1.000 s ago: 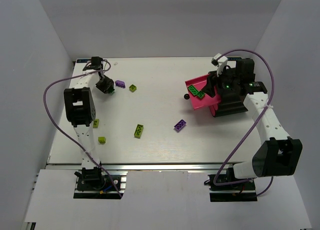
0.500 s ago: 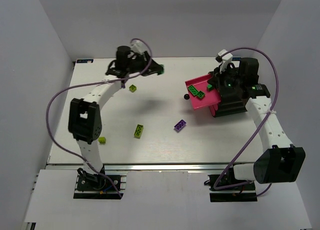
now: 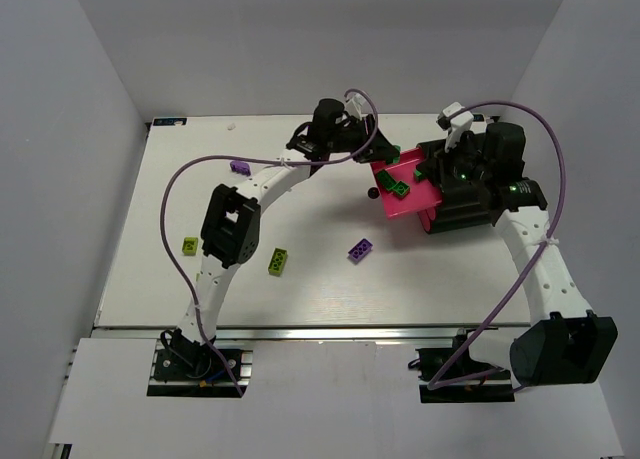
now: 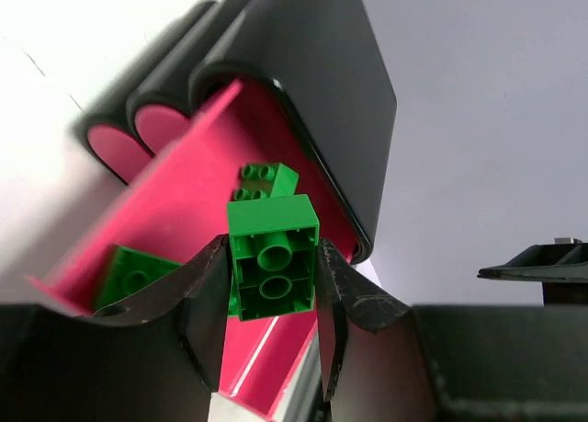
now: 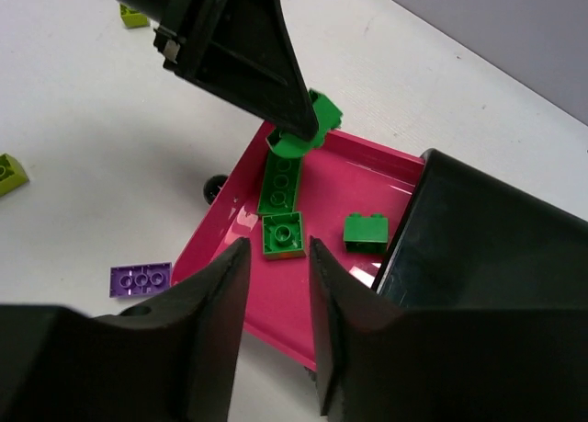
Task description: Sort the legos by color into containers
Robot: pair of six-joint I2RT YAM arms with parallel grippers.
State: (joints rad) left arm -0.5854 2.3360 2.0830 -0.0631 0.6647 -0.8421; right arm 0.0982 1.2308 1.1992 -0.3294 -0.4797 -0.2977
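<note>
My left gripper (image 3: 383,151) is shut on a dark green brick (image 4: 273,256) and holds it above the far-left edge of the open pink drawer (image 3: 403,207). The brick also shows in the right wrist view (image 5: 317,119). Three dark green bricks lie in the drawer: an oblong one (image 5: 282,183), a square one (image 5: 283,235) and one by the cabinet (image 5: 366,231). My right gripper (image 5: 277,247) is open and empty, hovering over the drawer's right side. On the table lie purple bricks (image 3: 360,249) (image 3: 239,167) and lime bricks (image 3: 279,262) (image 3: 190,245).
The black cabinet (image 3: 465,204) stands at the right and the drawer sticks out of it toward the left, with its black knob (image 3: 372,192) at the front. Two more pink drawer fronts (image 4: 161,128) show in the left wrist view.
My left arm has swung from the far left of the table across to the pink drawer, carrying the dark green brick. My right gripper has stayed over the drawer.
</note>
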